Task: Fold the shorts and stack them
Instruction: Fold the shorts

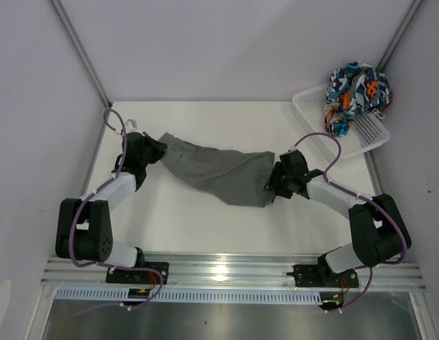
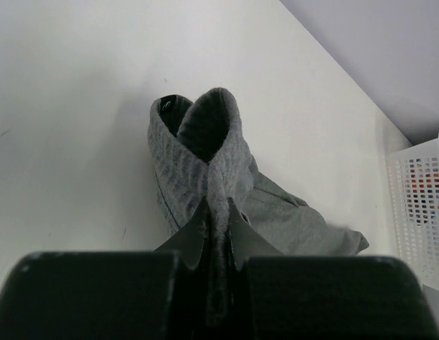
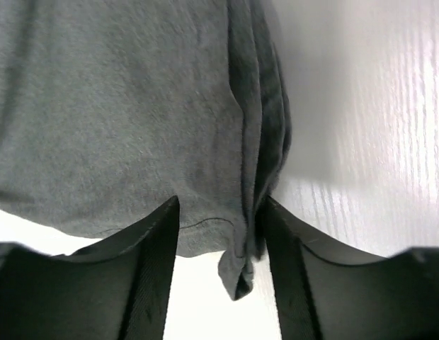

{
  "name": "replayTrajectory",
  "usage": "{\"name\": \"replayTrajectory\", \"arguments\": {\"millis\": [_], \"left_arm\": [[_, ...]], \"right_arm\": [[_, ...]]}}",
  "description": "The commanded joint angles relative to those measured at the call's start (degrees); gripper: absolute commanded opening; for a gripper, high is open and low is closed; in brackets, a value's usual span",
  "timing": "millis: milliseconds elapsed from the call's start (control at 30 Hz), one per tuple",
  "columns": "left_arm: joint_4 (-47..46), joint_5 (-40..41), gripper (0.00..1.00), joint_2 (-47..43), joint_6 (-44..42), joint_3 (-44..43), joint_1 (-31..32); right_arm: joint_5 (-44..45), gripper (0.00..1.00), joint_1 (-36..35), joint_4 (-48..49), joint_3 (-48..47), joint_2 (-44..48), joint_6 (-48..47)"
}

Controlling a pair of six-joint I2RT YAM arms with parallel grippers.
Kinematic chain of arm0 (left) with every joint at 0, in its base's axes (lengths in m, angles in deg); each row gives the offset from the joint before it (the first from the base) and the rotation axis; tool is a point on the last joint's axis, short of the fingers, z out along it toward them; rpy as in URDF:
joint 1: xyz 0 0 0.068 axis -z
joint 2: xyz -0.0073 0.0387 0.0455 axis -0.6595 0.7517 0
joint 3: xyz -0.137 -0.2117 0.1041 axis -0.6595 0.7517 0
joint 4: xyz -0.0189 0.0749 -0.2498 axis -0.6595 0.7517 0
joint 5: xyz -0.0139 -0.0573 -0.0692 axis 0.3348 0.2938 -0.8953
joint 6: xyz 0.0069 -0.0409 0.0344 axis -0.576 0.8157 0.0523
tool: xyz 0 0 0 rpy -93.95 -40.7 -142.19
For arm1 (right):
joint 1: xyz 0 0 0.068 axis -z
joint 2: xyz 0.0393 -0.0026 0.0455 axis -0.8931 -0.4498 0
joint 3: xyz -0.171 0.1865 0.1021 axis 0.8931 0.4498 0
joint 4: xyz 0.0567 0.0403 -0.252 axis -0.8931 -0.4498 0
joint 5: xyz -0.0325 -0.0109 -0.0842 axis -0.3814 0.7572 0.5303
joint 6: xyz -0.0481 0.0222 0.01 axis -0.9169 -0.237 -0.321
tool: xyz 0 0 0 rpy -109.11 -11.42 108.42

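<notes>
The dark grey shorts (image 1: pixel 219 173) lie stretched across the middle of the table between my two grippers. My left gripper (image 1: pixel 154 150) is shut on the shorts' left end. In the left wrist view a thick ribbed fold (image 2: pixel 205 156) is pinched between the jaws (image 2: pixel 217 205). My right gripper (image 1: pixel 276 180) is at the shorts' right end. In the right wrist view its jaws (image 3: pixel 219 205) stand apart around the cloth's edge (image 3: pixel 134 106), with a folded corner hanging between them. The patterned shorts (image 1: pixel 357 92) sit bunched in the basket.
A white mesh basket (image 1: pixel 372 134) stands at the back right corner, tilted against the wall, and its side shows in the left wrist view (image 2: pixel 418 205). Grey enclosure walls and metal posts bound the white table (image 1: pixel 191 227). A metal rail runs along the near edge.
</notes>
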Motion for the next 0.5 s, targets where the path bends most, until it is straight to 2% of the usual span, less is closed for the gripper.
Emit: {"name": "replayTrajectory", "arguments": {"millis": [0, 133, 267, 467], "left_arm": [[1.4, 2.6, 0.0, -4.3, -2.8, -2.6, 0.2], [4.5, 5.5, 0.0, -6.5, -0.7, 0.3, 0.3], [4.9, 8.1, 0.01, -9.9, 2.8, 9.0, 1.0], [7.4, 8.5, 0.12, -12.0, 3.6, 15.5, 1.1]], "right_arm": [[-1.1, 0.55, 0.4, -2.0, -3.3, 1.9, -4.6], [0.4, 0.57, -1.6, -4.2, -6.8, 3.6, -5.9], [1.6, 0.56, -4.8, -2.9, -11.2, 1.6, -6.9], [-6.7, 0.48, -9.3, 5.4, -18.5, -8.8, -4.2]]}}
